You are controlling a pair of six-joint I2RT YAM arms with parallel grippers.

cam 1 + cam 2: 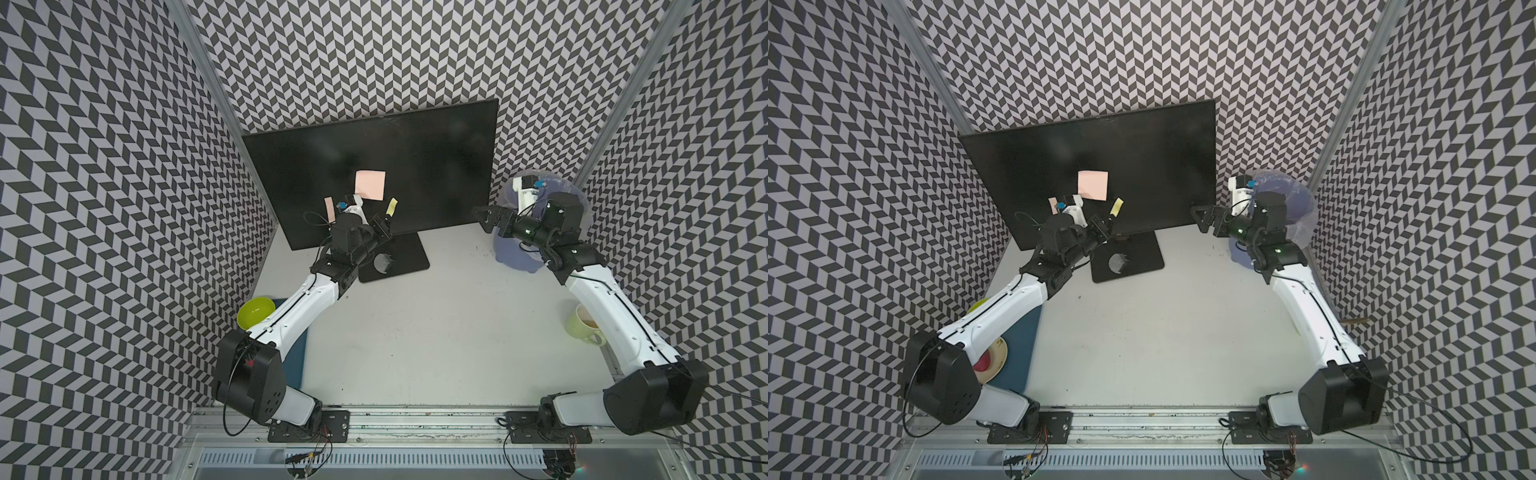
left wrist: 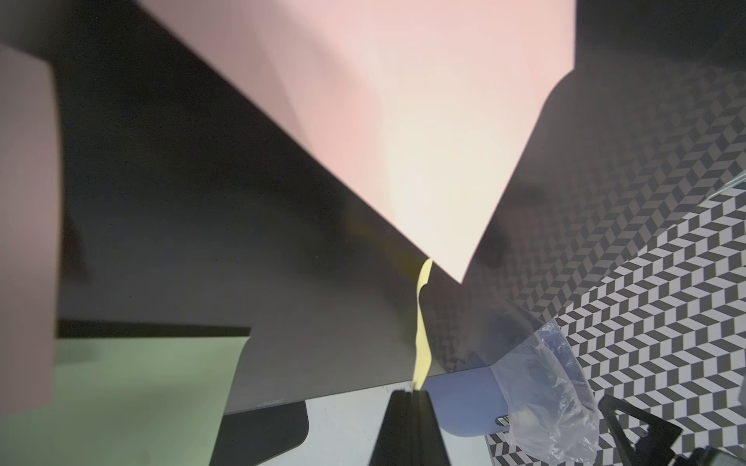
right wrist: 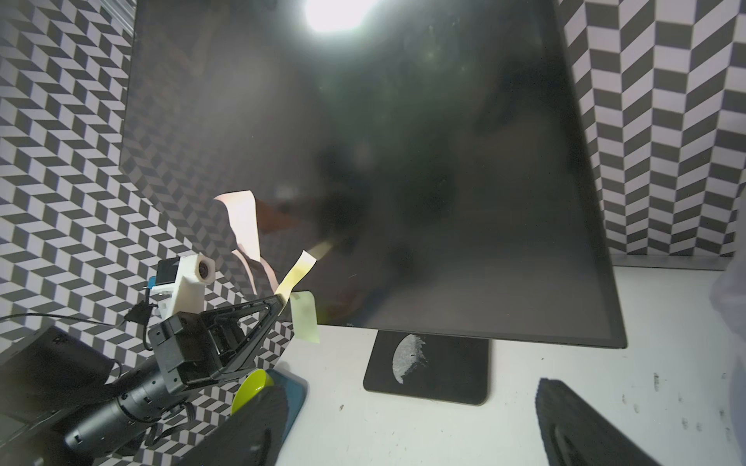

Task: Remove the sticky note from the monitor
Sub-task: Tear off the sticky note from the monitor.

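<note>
Tightly closed, the left gripper (image 1: 388,219) pinches the lower end of a yellow sticky note (image 1: 392,205). The note's upper end lies against the monitor (image 1: 415,153), near the bottom edge of the dark screen. A large pink sticky note (image 1: 370,185) is stuck to the screen just above, and a smaller pink note (image 1: 329,209) hangs beside the wrist. The right gripper (image 1: 483,219) hangs spread wide and empty near the monitor's lower corner, over a blue bin (image 1: 513,255).
</note>
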